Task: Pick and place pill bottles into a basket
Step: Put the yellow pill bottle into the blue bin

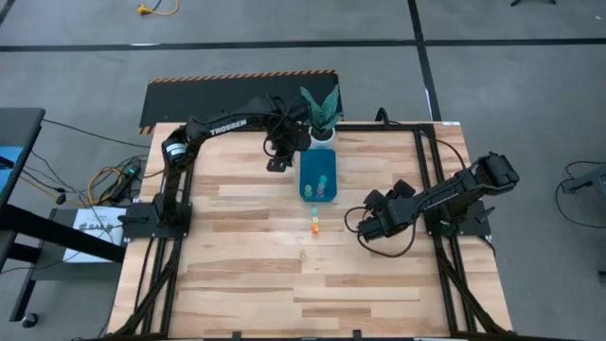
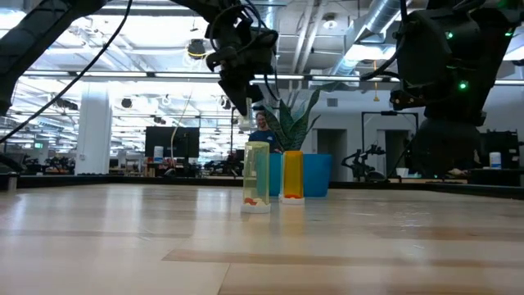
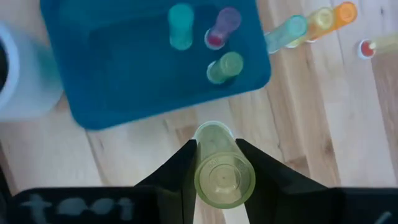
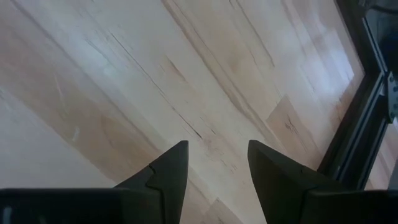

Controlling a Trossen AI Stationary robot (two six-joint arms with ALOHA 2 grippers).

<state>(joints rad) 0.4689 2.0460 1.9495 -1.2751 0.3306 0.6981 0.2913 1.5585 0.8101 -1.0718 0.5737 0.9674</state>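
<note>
My left gripper (image 1: 276, 161) hovers beside the left side of the teal-blue basket (image 1: 308, 180), shut on a yellow-green pill bottle (image 3: 219, 163). The basket (image 3: 112, 68) holds three bottles: a teal one (image 3: 180, 26), a pink one (image 3: 222, 28) and a green one (image 3: 225, 67). Several more bottles stand upright on the table just near of the basket: teal (image 3: 287, 32), yellow (image 3: 320, 22), orange (image 3: 345, 12) and one with a red end (image 3: 376, 46). Two of them show in the low view (image 2: 256, 176), (image 2: 292, 174). My right gripper (image 4: 214, 168) is open and empty over bare table at the right. My left gripper pinches the yellow-green bottle by its side walls (image 3: 200, 163), one finger (image 3: 180, 171) on each side. The fingers point down and lie along the bottle, whose round end (image 3: 224, 182) faces the wrist camera. The bottle is lifted clear of the table, just outside the basket's wall.
A white pot with a green plant (image 1: 323, 123) stands against the basket's far end; it also shows in the left wrist view (image 3: 18, 74). Black frame rails (image 1: 426, 180) run along the table's sides. Bare wood lies toward the near edge (image 1: 303, 284).
</note>
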